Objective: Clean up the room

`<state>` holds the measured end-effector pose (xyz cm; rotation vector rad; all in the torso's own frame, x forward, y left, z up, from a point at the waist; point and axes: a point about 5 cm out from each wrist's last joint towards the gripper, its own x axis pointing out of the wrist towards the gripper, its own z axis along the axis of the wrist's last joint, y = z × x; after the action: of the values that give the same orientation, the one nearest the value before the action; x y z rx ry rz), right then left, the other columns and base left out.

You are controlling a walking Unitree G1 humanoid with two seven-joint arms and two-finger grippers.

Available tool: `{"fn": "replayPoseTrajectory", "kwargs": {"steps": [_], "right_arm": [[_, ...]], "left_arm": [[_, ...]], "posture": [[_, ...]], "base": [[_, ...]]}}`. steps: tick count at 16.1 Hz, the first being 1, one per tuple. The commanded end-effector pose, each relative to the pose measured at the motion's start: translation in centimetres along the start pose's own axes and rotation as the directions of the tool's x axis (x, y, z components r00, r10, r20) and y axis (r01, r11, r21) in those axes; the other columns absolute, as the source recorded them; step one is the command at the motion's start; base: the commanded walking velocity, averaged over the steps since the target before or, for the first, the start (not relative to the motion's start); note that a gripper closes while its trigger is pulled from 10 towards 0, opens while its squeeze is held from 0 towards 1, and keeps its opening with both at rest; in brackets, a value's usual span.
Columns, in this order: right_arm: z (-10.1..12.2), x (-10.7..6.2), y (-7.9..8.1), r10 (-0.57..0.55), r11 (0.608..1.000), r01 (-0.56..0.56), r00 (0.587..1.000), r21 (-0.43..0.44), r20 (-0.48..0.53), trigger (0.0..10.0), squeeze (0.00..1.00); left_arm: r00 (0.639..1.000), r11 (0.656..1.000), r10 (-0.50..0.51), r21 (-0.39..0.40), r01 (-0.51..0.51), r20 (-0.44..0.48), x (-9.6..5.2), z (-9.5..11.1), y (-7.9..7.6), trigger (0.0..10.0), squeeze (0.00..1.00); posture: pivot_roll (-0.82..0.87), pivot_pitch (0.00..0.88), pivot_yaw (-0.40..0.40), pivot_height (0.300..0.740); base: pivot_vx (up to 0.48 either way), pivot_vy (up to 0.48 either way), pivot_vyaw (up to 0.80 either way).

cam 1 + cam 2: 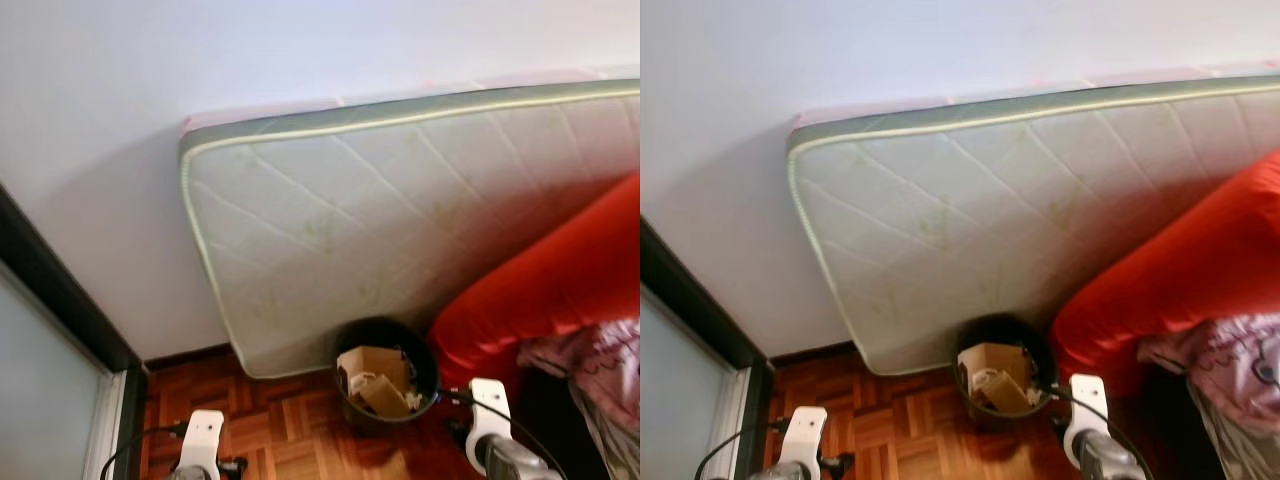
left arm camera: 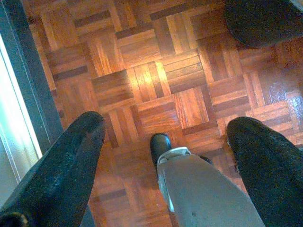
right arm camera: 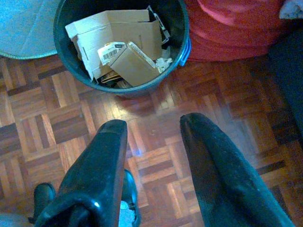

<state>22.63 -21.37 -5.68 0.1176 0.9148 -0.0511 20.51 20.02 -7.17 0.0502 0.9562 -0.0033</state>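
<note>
Round black bin [image 3: 120, 47] upright, mouth facing up, cardboard scraps [image 3: 118, 45] inside, left gripper [image 2: 165, 142] spread wide, right gripper [image 3: 154, 137] parted, both empty above the parquet floor [image 2: 142, 61]

Bare parquet floor [image 3: 156, 142] lies open below both hands; the dark bin [image 3: 64, 42], stuffed with cardboard [image 3: 128, 42], stands ahead, hemmed by the leaning mattress [image 1: 400, 220] behind and red cushion [image 1: 540, 290] to its right; a dark door frame [image 1: 60, 300] bounds the left.
</note>
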Motion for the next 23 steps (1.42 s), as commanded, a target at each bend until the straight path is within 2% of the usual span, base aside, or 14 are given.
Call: {"fn": "replayPoseTrajectory", "kwargs": {"steps": [1,5,7,23], "right_arm": [[-0.01,-0.02,-0.12,-0.004,1.0,0.004,1.0,0.003,-0.004,10.0,0.0],[0.02,-0.02,-0.13,-0.006,1.0,0.006,1.0,0.003,-0.004,10.0,0.0],[0.07,-0.01,-0.13,-0.006,1.0,0.006,1.0,0.004,-0.003,10.0,0.0],[0.11,0.01,-0.03,-0.006,1.0,0.006,1.0,0.009,-0.003,10.0,0.0]], "left_arm": [[1.0,1.0,0.003,0.003,-0.002,-0.009,-0.02,-0.18,0.08,10.0,0.0],[1.0,1.0,0.0,0.006,0.0,0.001,-0.02,-0.07,0.07,10.0,0.0],[1.0,1.0,0.0,0.011,0.0,-0.001,-0.01,-0.02,0.09,10.0,0.0],[1.0,1.0,0.002,0.001,-0.002,-0.004,-0.02,-0.01,0.17,10.0,0.0]], "posture": [[-0.01,0.0,-0.011,0.74],[-0.01,0.0,-0.011,0.74],[-0.01,0.0,-0.012,0.74],[-0.01,0.0,-0.006,0.74]], "base": [[0.0,0.0,-0.79],[0.0,0.0,-0.79],[0.0,-0.366,-0.79],[0.0,0.0,-0.79]]}}
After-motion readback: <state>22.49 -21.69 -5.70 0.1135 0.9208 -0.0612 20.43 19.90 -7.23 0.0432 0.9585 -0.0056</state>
